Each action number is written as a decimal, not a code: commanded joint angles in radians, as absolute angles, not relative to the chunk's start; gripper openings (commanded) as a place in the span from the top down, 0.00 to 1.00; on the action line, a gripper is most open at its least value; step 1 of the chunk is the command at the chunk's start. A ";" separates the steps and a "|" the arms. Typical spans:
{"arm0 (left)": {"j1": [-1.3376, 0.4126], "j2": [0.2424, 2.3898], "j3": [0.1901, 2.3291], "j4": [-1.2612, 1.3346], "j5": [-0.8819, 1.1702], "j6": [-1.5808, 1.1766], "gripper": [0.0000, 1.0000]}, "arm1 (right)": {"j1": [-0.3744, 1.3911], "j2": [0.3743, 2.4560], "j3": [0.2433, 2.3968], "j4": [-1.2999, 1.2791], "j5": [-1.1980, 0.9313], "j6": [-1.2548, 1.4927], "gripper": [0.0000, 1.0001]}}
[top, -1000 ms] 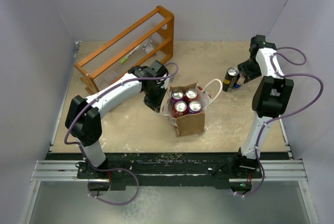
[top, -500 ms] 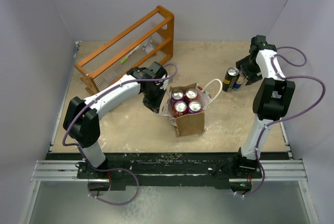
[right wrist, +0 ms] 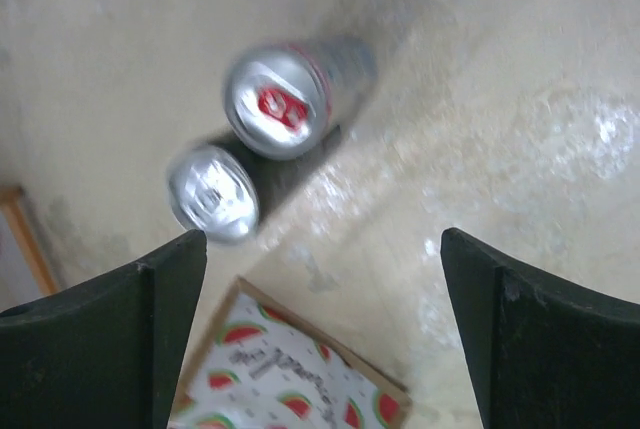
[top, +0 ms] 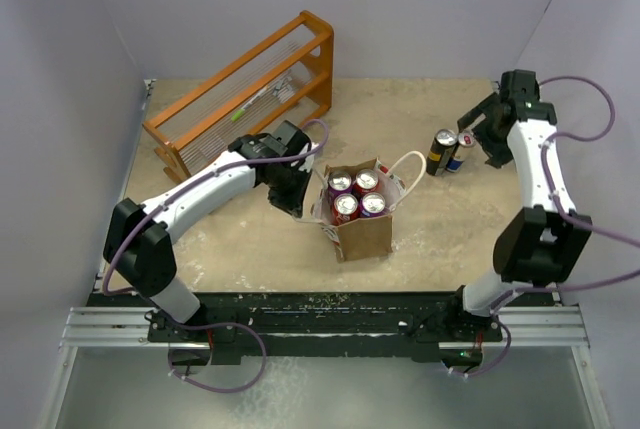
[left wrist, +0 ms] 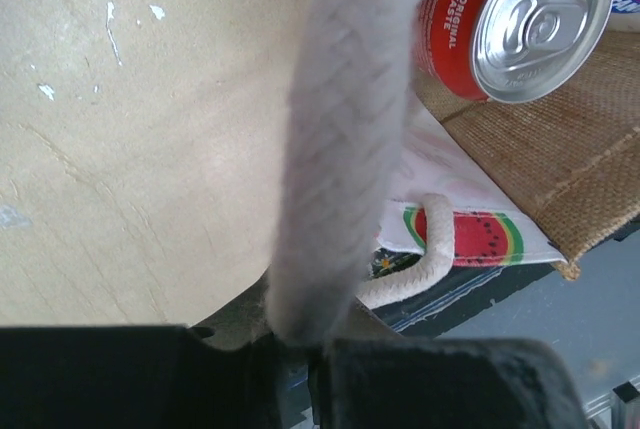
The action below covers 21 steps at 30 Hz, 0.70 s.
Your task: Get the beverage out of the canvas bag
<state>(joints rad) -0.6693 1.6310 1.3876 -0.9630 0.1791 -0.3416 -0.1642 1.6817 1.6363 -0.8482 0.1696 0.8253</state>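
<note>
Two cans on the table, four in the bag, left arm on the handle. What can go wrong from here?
1. The left gripper is shut on the white handle alone; a pull or slip might tip the canvas bag with its four cans.
2. The open right gripper hangs close to the two standing cans; a low swing toward the bag could knock them over.
3. The four cans are tightly packed, so fingers may jam between them.
</note>
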 commanded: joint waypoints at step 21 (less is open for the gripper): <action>-0.654 1.450 1.262 -0.808 0.264 -0.524 1.00 | -0.051 1.099 1.310 -0.783 -0.444 0.428 0.01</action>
